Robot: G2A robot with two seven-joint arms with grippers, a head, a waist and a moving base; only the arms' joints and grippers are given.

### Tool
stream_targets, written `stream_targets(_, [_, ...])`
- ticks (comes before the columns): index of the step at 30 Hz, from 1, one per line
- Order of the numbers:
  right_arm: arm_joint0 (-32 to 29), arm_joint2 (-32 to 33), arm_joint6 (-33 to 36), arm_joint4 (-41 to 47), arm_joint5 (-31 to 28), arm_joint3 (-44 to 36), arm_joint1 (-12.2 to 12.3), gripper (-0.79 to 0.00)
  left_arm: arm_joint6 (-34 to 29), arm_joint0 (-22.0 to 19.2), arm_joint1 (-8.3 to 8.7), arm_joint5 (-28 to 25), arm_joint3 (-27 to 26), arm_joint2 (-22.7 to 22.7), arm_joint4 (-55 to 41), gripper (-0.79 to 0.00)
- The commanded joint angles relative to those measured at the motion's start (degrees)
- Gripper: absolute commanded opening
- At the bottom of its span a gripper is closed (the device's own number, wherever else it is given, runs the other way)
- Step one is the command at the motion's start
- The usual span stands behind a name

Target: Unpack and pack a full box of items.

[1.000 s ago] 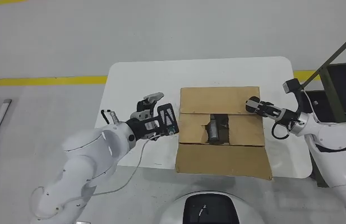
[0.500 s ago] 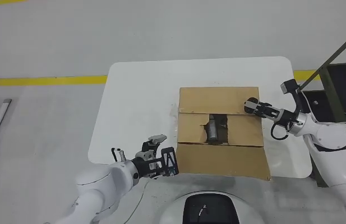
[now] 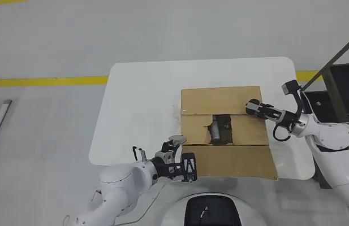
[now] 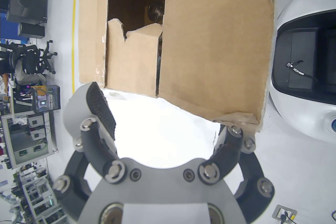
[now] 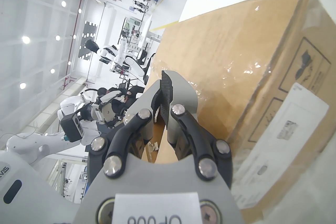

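The white table (image 3: 140, 113) carried a large cardboard box (image 3: 225, 101) toward its right half, the top flaps folded mostly flat. The long flap nearest the robot reached close to the table's near edge. Between the two long flaps the shorter inner flaps were torn ragged, leaving a dark gap in the middle of the lid. In the right wrist view the box (image 5: 231, 46) showed shiny clear tape across its top and a white label (image 5: 283, 130) on its side. The left pincer (image 3: 182, 153) hung at the near left corner of the box with its fingers spread wide and holding nothing. In its own wrist view the left pincer (image 4: 162, 114) had one finger just beside the crumpled corner of the near flap of the box (image 4: 215, 38). The right pincer (image 3: 252, 106) sat at the right edge of the lid. Seen from its wrist, the right pincer (image 5: 164, 86) had its pads drawn tight together; whether cardboard lay between them could not be told. A dark cylindrical item (image 3: 217, 129) lay inside the box, seen through the gap.
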Motion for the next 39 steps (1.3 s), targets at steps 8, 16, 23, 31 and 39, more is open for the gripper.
stream_targets(8, [0.44,-0.24,0.36,0.84,-0.08,-0.28,0.23,-0.785,-0.58,-4.70,-1.67,5.02,1.32,1.21,-2.17,0.000])
stream_targets(16, [1.16,1.86,-1.56,5.05,0.09,-2.94,0.49,-0.785,-2.42,-8.56,-3.51,12.09,3.12,3.01,-4.04,0.000])
stream_targets(23, [0.46,4.99,-5.04,7.11,1.29,-7.21,0.87,-0.785,-5.28,-12.50,-5.59,16.40,7.83,7.27,-2.87,0.000])
stream_targets(31, [-2.28,2.83,-7.77,-1.34,0.54,-11.13,0.88,-0.785,-7.84,-17.05,-8.06,18.58,12.83,11.54,-2.17,0.000])
stream_targets(39, [-5.34,-3.29,-25.06,-30.10,-3.44,-12.55,0.00,-0.785,-9.43,-18.47,-9.50,18.47,15.47,12.78,-2.27,0.000])
